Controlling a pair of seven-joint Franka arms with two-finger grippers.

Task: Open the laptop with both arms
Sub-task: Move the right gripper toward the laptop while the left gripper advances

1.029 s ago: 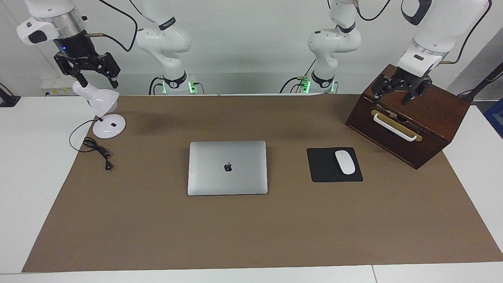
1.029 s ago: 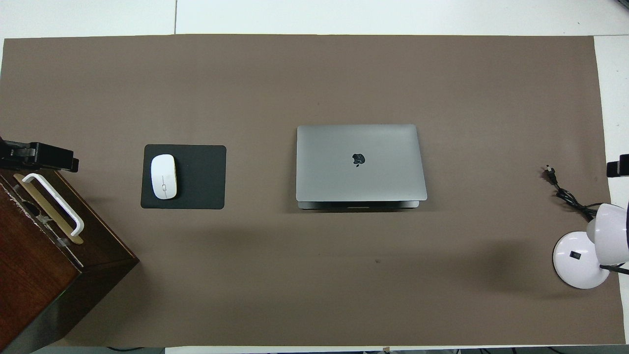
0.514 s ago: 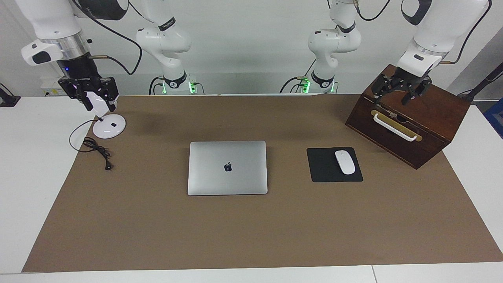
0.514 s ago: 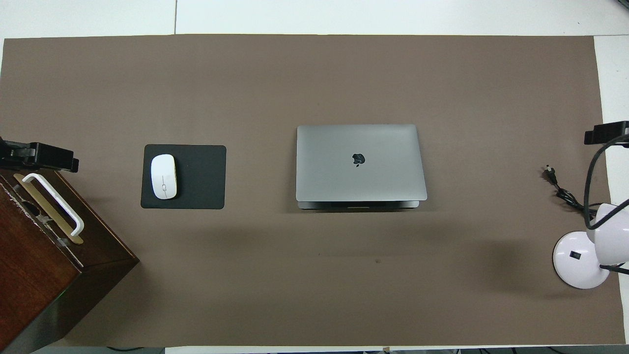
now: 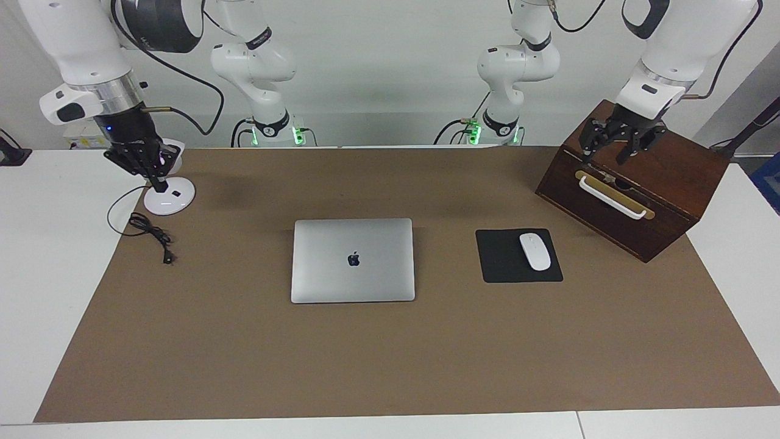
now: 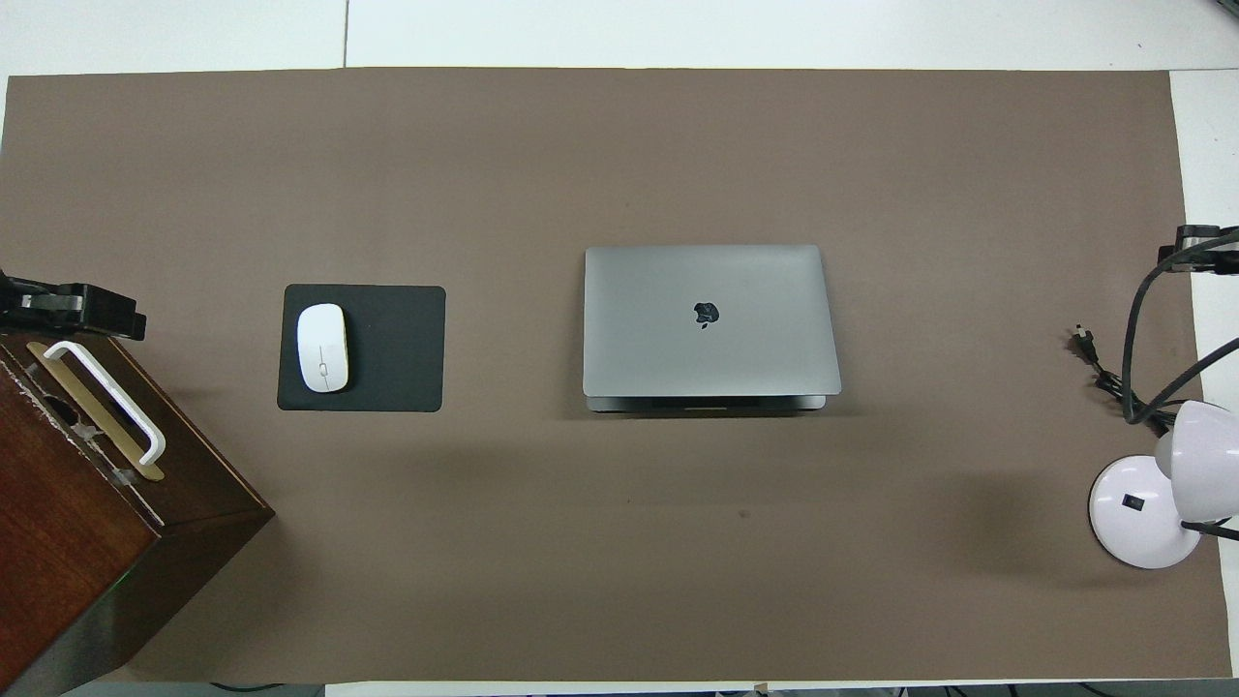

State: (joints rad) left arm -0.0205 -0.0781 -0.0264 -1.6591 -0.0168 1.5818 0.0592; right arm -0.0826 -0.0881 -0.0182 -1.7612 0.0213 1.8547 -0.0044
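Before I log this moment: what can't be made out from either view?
- Lamp head, facing view: mostly covered by the right gripper in front of it.
- Lamp head, overhead view: cut off by the edge.
- Left gripper, over the wooden box: overhead view shows only a dark sliver at the edge.
- Laptop keyboard: hidden under the closed lid.

**Two high cameras, half a turn apart**

The facing view looks from across the table toward both arm bases. The overhead view looks steeply down from the robots' end. Both stand well back and share the brown mat (image 5: pixel 390 366), the laptop (image 5: pixel 353 260) and its surroundings.
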